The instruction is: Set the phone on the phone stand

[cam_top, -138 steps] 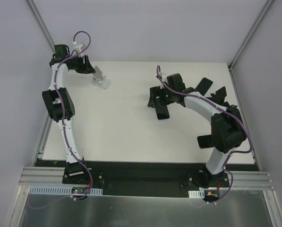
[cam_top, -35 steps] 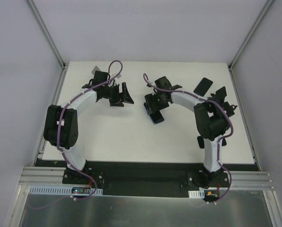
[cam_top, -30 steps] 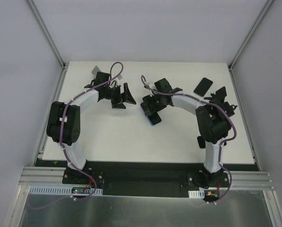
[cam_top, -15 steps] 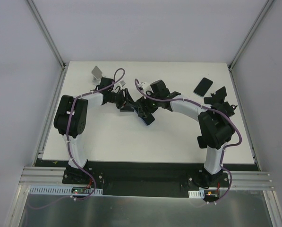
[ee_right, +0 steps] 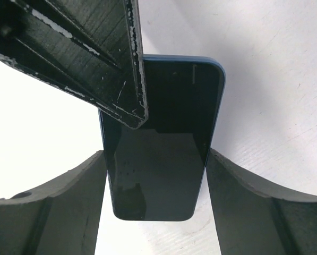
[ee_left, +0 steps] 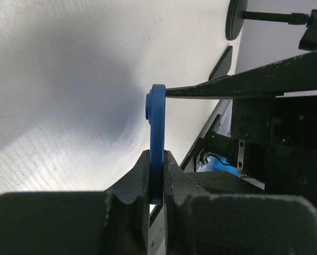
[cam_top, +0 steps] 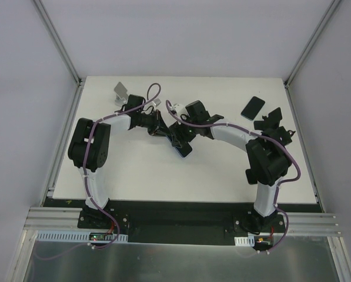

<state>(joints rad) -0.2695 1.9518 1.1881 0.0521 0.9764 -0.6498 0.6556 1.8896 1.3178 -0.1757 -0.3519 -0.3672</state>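
Observation:
The phone (cam_top: 184,147), dark blue with a black screen, hangs above the table's middle between both grippers. My right gripper (cam_top: 181,140) spans its width; in the right wrist view its pads (ee_right: 89,180) press both long sides of the phone (ee_right: 158,175). My left gripper (cam_top: 166,130) is shut on the phone's thin blue edge (ee_left: 157,127), the jaws (ee_left: 156,156) pinching it near one end. A left finger (ee_right: 94,53) crosses the screen's upper left. The grey phone stand (cam_top: 121,91) sits at the far left of the table, behind the left arm.
A second black phone (cam_top: 253,107) lies flat at the far right of the table. A black clamp-like object (cam_top: 273,122) stands just in front of it, by the right arm's elbow. Metal frame posts rise at both back corners.
My left gripper swung right from beside the stand to the phone and closed on its edge. The right gripper carried the phone a little left to meet it.

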